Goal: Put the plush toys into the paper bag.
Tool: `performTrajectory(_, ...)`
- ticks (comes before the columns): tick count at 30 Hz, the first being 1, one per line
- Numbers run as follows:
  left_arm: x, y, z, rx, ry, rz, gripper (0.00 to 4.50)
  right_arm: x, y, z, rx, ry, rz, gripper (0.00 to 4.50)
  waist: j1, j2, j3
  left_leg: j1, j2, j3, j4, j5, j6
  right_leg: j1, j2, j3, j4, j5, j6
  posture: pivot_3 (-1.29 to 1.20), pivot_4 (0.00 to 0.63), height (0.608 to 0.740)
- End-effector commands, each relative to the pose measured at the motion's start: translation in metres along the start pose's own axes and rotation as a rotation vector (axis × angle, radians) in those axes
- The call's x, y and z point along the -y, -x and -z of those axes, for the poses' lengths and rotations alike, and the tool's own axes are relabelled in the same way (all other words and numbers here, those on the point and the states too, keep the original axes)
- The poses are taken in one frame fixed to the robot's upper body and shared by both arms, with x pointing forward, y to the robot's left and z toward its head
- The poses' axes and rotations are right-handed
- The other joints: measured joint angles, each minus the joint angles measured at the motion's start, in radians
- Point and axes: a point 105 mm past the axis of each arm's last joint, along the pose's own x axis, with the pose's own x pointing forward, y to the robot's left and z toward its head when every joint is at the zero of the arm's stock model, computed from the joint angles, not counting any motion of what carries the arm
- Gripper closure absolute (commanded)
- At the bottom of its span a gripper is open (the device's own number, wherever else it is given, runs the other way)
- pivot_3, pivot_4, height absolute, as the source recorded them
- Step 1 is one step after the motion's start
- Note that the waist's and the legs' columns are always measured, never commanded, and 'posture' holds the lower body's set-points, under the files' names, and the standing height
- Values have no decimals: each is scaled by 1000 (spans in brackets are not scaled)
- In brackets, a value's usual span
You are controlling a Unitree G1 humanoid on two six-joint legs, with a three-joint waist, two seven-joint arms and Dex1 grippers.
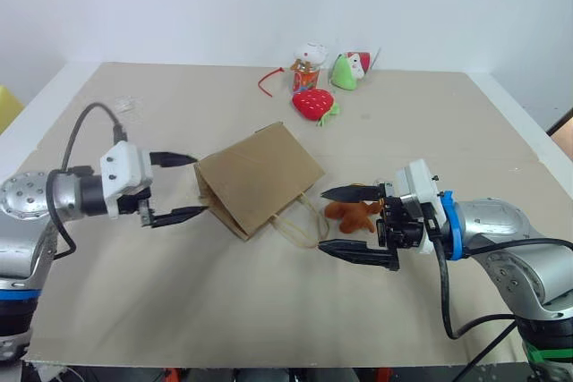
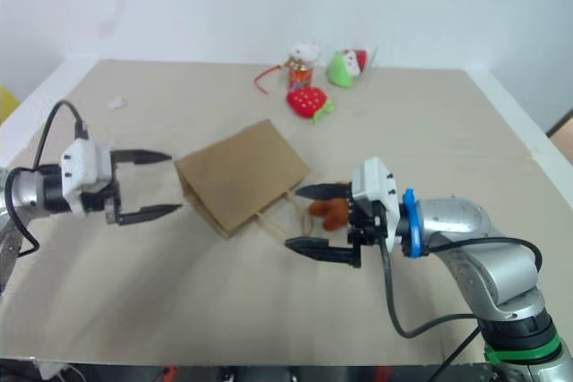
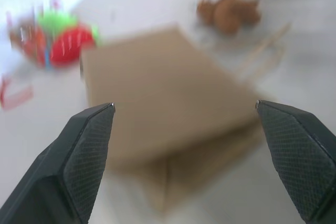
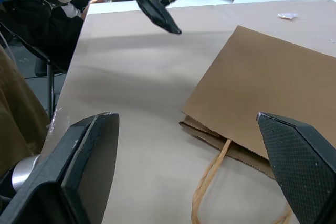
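- Left gripper [image 1: 185,187], two slim black fingers with cross-hatched pads, stands spread wide and empty just beside the closed end of the paper bag [image 1: 260,178].
- Right gripper [image 1: 343,221], its tapered black fingers likewise parted and holding nothing, brackets the brown plush toy [image 1: 354,216], a lumpy, fuzzy figure lying on the table [image 1: 134,301] by the bag's mouth.
- The flat, creased kraft bag lies on its side, its tan cord handles [image 1: 300,221] looped towards the right gripper.
- At the matte beige table's far edge sit more soft toys: a red strawberry [image 1: 313,103], a green cone-shaped one [image 1: 349,70] and a white-headed one [image 1: 308,63].
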Motion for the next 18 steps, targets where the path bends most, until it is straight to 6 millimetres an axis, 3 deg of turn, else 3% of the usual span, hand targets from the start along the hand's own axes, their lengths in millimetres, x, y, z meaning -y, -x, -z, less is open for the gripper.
performTrajectory(1,11,-24,-3,28,-16,28,62,2,-1,-8,21,34,-3,0,0,0,0,0,0,0,0,0,0,0,0,0,0,0,0,0,150,740)
performTrajectory(7,28,-68,12,47,-44,101,62,1,-1,-8,23,37,2,0,-1,0,0,0,0,-2,0,0,0,1,7,1,0,0,0,0,150,740)
performTrajectory(18,47,-128,7,96,-156,211,62,1,1,-8,26,38,48,0,-1,0,0,0,0,-3,0,0,0,1,8,2,0,2,3,0,150,740)
